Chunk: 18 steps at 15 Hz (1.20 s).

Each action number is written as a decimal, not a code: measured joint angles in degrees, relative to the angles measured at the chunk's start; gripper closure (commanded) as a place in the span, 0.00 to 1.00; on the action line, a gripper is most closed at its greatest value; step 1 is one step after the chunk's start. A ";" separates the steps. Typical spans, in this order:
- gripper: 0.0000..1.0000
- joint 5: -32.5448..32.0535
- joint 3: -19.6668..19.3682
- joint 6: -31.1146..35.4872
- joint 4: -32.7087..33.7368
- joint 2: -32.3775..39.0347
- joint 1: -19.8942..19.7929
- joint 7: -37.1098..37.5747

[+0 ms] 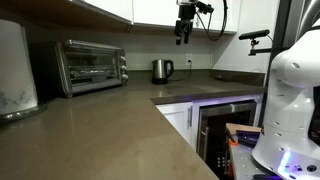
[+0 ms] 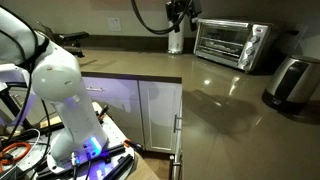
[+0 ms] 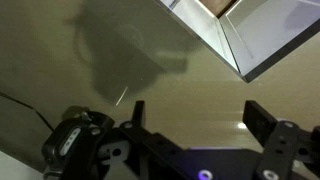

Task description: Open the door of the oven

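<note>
The silver toaster oven [image 1: 90, 65] stands at the back of the grey-brown counter, and it shows in both exterior views [image 2: 230, 44]. Its door [image 1: 87, 66] with the dark glass window is shut, also in the other view [image 2: 222, 42]. My gripper [image 1: 183, 36] hangs high in the air above the counter, well to the side of the oven, near the steel kettle [image 1: 161, 70]. In the wrist view the gripper [image 3: 195, 115] is open and empty, with only bare counter between its fingers. The oven is out of the wrist view.
A steel kettle [image 2: 176, 40] stands by the wall next to the oven. A white paper towel roll [image 1: 14, 70] sits at the counter's near end. A black glass-front built-in appliance [image 1: 225, 125] is under the counter. The white robot base [image 2: 60, 100] stands beside the counter, with white cabinets [image 2: 150, 110].
</note>
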 measured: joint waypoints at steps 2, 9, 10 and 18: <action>0.00 0.00 0.00 0.00 0.00 0.00 0.00 0.00; 0.00 0.00 0.00 0.00 0.00 0.00 0.00 0.00; 0.00 0.00 0.00 0.00 0.00 0.00 0.00 0.00; 0.00 -0.75 -1.98 3.27 0.28 1.01 0.20 -0.10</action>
